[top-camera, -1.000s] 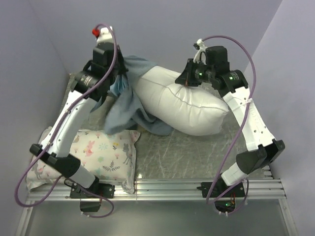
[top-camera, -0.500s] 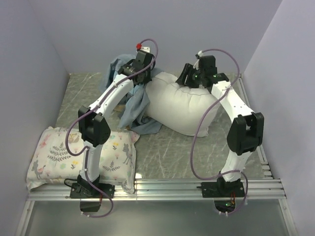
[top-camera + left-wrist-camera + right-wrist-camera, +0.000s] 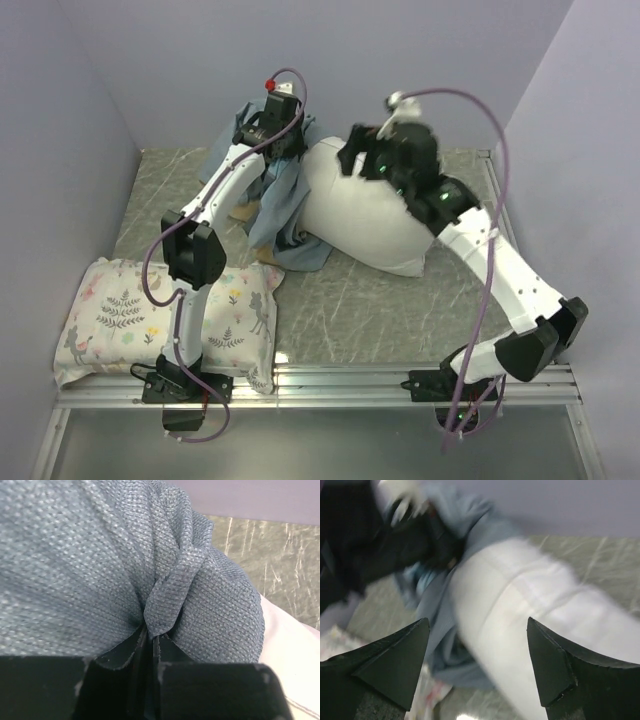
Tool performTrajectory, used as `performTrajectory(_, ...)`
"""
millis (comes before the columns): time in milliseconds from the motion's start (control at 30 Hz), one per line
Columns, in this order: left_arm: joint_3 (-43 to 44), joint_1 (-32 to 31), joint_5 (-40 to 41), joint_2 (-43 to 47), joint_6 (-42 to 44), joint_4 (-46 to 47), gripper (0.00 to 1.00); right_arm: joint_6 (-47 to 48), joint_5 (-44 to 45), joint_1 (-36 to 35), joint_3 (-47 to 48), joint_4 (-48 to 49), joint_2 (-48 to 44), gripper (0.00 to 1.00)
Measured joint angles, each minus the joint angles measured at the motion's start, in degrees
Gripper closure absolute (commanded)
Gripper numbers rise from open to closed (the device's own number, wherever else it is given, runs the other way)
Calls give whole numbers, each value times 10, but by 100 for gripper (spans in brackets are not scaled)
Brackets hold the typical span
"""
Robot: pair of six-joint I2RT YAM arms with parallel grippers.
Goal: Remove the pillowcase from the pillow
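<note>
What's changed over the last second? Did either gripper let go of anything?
The left gripper, shut on the pillowcase, swung right toward the pillow, taking the cloth with it. The right gripper turned in place over the pillow and is open now; whether it was gripping before is unclear. The pillow turned a little, its right end drawing in. The printed pillow stayed put.
</note>
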State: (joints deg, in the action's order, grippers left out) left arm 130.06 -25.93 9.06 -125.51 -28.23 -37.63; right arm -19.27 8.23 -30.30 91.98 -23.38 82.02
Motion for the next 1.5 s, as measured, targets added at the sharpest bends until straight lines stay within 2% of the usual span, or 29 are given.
performTrajectory(133,-16,3,-10,-2,-8,28,88,7,47,-94,-86,29,11,8)
performTrajectory(367,-64,4,-19,17,-15,63,89,9,113,-106,-77,44,204,8)
performTrajectory(433,-70,4,-20,22,-14,66,89,10,127,-105,-59,51,238,24)
performTrajectory(467,-71,4,-19,23,-14,66,89,9,131,-102,-50,54,249,38)
performTrajectory(500,-71,4,-19,24,-14,66,88,5,130,-97,-46,55,254,82)
performTrajectory(567,-71,4,-19,28,-11,65,80,-7,117,-84,-47,65,254,91)
performTrajectory(600,-71,4,-18,31,-9,65,74,-14,104,-76,-52,75,251,99)
performTrajectory(633,-71,4,-16,35,-7,64,56,-19,92,-70,-60,86,248,100)
performTrajectory(700,-71,3,-14,44,-1,63,41,-28,73,-63,-82,106,234,100)
performTrajectory(733,-73,3,-13,50,0,64,29,-30,65,-61,-91,114,226,100)
performTrajectory(833,-108,-1,-8,94,4,66,19,-37,35,-57,-127,137,196,100)
performTrajectory(1000,-202,-4,17,206,9,64,16,-39,-8,-31,-155,149,167,100)
performTrajectory(1200,-336,1,58,322,11,81,14,-39,-19,-3,-163,151,144,100)
performTrajectory(1400,-408,1,30,302,11,132,12,-38,-21,-3,-166,142,136,100)
performTrajectory(1500,-418,1,7,271,9,163,15,-38,-21,-5,-173,139,129,100)
